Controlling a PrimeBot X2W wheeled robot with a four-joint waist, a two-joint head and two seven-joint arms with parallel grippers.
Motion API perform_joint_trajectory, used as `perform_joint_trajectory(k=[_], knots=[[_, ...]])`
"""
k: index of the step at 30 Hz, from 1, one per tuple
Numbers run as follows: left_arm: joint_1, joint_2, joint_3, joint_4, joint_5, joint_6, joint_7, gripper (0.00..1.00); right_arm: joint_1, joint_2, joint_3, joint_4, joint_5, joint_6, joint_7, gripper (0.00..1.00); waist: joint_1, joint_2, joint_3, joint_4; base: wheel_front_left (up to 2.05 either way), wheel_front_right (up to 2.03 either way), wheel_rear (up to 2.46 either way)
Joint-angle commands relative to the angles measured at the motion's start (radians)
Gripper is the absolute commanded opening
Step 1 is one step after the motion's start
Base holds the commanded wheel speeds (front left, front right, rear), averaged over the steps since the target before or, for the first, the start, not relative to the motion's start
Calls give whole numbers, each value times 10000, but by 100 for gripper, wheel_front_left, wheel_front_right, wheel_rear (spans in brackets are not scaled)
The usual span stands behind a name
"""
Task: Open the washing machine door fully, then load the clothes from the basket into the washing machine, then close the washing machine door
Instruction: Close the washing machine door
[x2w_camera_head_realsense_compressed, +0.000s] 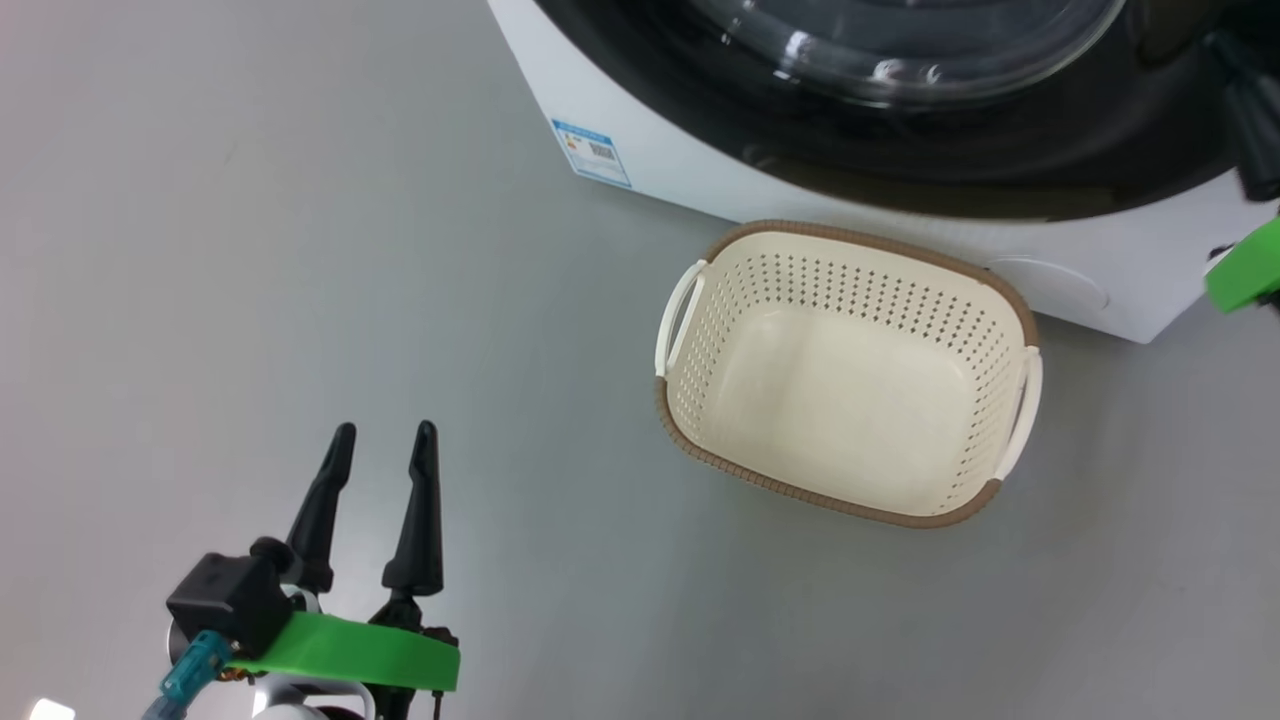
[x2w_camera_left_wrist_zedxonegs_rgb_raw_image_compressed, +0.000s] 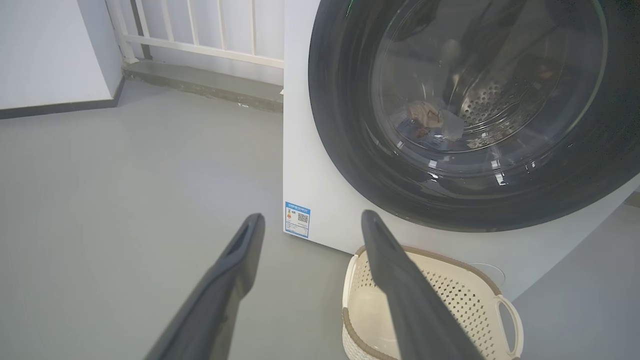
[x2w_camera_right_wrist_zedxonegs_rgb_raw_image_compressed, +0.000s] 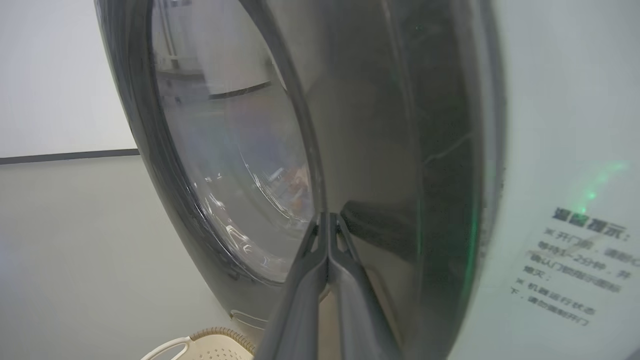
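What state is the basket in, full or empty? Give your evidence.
Empty: the head view shows the basket bare down to its cream bottom and perforated walls, nothing inside.

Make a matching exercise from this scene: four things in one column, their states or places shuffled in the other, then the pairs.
Things
1. basket
2. clothes
3. left gripper
4. right gripper

States or places
A. shut, close to the door
B. empty, on the floor
C. open, holding nothing
D. behind the door's window

Pairs: 1-B, 2-D, 3-C, 4-A
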Motion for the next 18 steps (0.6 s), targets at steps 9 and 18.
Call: perform_joint_trajectory(k=[9, 18], knots=[[-250, 173, 333, -344, -103, 165, -63, 100, -991, -312, -339, 997, -70, 2, -48, 0, 0, 0, 157, 90, 0, 0, 0], [-267, 173, 336, -254, -15, 159, -63, 100, -729, 182, -338, 1084, -153, 2, -48, 0, 0, 0, -142, -107, 0, 0, 0]])
